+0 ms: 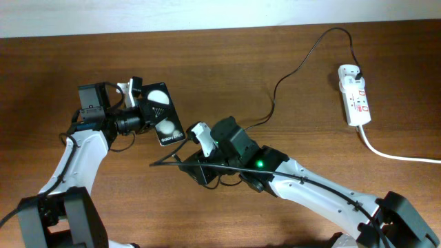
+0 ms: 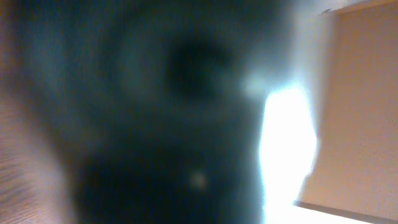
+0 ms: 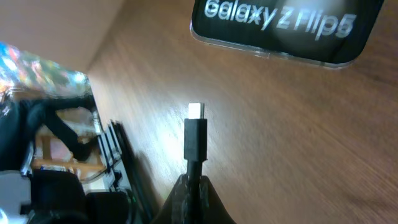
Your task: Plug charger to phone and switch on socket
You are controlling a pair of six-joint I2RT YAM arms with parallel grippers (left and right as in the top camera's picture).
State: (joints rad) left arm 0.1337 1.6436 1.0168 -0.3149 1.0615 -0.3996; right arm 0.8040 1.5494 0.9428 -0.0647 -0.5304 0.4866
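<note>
The phone [image 1: 164, 115], a black slab with two white round spots, is held tilted above the table in my left gripper [image 1: 142, 110], which is shut on it. In the left wrist view it is only a dark blur [image 2: 174, 112]. My right gripper [image 3: 194, 182] is shut on the charger just behind its connector tip [image 3: 195, 112]. The tip points at the lettered end of the phone [image 3: 280, 25], a short gap away. In the overhead view the right gripper [image 1: 197, 135] is just right of the phone. The black charger cable [image 1: 289, 72] runs to the white socket [image 1: 356, 96] at the far right.
The charger's black plug [image 1: 353, 71] sits in the far end of the socket. A thick white cord [image 1: 396, 155] runs from the socket off the right edge. The wooden table [image 1: 275, 41] meets a pale wall at the back.
</note>
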